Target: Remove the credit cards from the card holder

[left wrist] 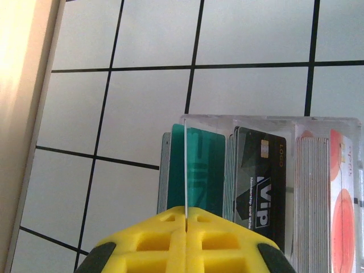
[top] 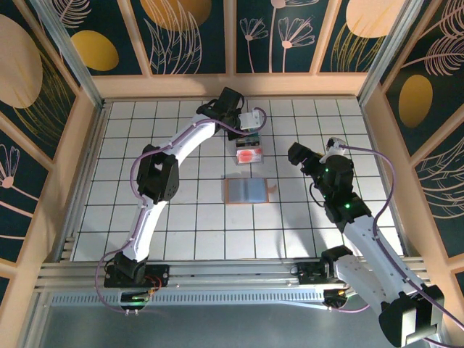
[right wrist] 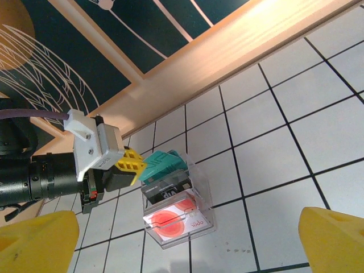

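1. The card holder (top: 249, 191) is lying open and flat on the white tiled table (top: 181, 225), between the two arms and nearer to their bases than the clear plastic box (right wrist: 207, 199). It is showing a tan-brown border, a blue-grey inner face and a small tab on its right-hand edge. Both grippers are sitting apart from it.

2. The credit cards (left wrist: 256, 170) are standing on edge in rows inside the clear plastic box, just beyond the card holder. A stack of teal cards (left wrist: 199, 165) is occupying one end, a black VIP card (left wrist: 261, 182) is facing out in the middle, and a white card with red spots (right wrist: 173, 219) is fronting the other end.

3. The left gripper (left wrist: 186, 215) is hanging over the box with its yellow fingers (right wrist: 129, 165) pressed fully together, right at the upper edge of the teal cards. A thin pale edge is running up from the seam between the fingers. I cannot tell whether this is a pinched card or the box wall.

4. The right gripper (right wrist: 190, 227) is standing wide open with nothing between its fingers, and it is pointing toward the box from the side.
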Robot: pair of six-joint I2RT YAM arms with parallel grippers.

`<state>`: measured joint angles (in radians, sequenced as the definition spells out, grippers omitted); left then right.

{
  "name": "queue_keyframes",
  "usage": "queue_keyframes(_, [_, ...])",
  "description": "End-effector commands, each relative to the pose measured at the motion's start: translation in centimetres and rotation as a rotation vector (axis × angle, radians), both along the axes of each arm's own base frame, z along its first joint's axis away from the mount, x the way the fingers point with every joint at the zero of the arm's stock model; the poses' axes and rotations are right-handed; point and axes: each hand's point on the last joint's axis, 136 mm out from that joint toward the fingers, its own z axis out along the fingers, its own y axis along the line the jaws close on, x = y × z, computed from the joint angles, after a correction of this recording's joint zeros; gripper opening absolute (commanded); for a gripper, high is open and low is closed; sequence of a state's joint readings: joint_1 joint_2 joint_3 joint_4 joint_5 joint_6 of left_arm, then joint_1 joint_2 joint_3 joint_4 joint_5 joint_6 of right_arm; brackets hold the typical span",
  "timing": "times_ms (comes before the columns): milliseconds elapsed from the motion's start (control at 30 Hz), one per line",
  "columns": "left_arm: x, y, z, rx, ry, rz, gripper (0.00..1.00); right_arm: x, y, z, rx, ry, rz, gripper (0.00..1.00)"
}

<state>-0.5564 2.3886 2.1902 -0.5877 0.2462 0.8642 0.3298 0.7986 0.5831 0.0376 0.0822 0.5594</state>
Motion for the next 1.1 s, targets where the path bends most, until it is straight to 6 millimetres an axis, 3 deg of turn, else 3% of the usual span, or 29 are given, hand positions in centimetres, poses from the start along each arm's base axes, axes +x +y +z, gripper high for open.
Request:
queue_keyframes(0, [0.4,0.0,-1.2,0.019,0.005,-0.015,0.0,-0.2,-0.3,1.7,0.019,-0.031,-0.019,0.99])
queue_keyframes(400, [0.5,0.0,-2.7,0.029,0.023,-0.009,0.0,-0.2,-0.2,1.6,0.024,-0.031,-0.014,0.99])
queue_keyframes(500, [0.5,0.0,-2.6,0.024,0.023,-0.007,0.06,-0.1,-0.1,1.6,0.026,-0.031,-0.009,0.99])
queue_keyframes(833, [0.8,-0.3,-0.8,-0.004,0.007,0.002,0.17,-0.2,0.0,1.6,0.03,-0.036,-0.002,0.99])
queue_keyframes(1067, [1.9,-0.1,2.2,-0.026,-0.061,0.049,0.18,-0.2,0.1,1.6,0.03,-0.036,0.003,0.99])
